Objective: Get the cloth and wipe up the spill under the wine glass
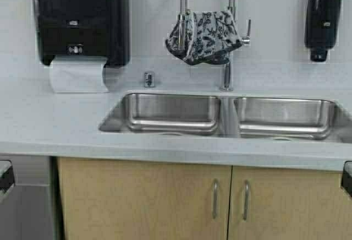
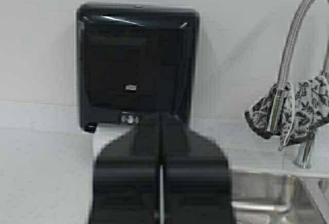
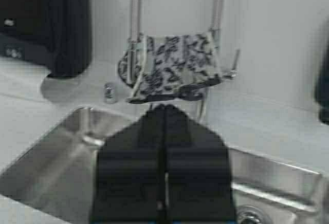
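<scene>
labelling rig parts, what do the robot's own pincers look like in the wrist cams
Both look alike: the left pincer and right pincer are matte black, two broad flat-faced halves widening toward the camera from a narrower tip, split by a thin straight seam. No cables, markings or labels are visible on either.

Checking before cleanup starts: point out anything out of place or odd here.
The cloth is bunched over the faucet above the sink, not lying flat. No wine glass or spill shows in any view. Both grippers, left and right, are shut and empty.
</scene>
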Available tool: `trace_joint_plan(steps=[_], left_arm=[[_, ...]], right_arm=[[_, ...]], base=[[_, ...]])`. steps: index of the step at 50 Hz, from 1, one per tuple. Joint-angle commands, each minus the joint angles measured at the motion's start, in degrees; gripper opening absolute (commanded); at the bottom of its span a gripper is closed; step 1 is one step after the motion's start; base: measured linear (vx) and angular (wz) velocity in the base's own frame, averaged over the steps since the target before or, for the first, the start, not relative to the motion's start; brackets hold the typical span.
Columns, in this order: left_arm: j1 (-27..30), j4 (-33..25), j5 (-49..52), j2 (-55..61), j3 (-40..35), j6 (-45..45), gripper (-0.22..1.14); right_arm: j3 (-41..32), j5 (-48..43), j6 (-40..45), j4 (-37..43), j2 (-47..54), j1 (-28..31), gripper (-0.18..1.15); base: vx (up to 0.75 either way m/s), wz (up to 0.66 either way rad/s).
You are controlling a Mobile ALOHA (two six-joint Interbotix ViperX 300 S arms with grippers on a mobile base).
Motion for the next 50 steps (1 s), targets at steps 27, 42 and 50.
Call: trace_joint_plan(steps=[27,42,50], left_arm=[[0.0,-0.3,0.6,-1.0,-1.1,-0.1,0.02],[0.0,-0.3,0.6,-1.4,-1.3,-0.2,0.02],[0.0,-0.3,0.6,-1.9,-1.3,-0.2,0.02]], right_arm=[[-9.1,-19.0,0.1,0.2,33.6,11.3,0.06],[-10.6,-28.1,0.0,0.4,46.7,11.2,0.12],[-11.1,-32.2,0.1,0.5,51.2,11.2,0.30]], base=[[0.21,0.00],[0.20,0.06],[0.20,0.07]])
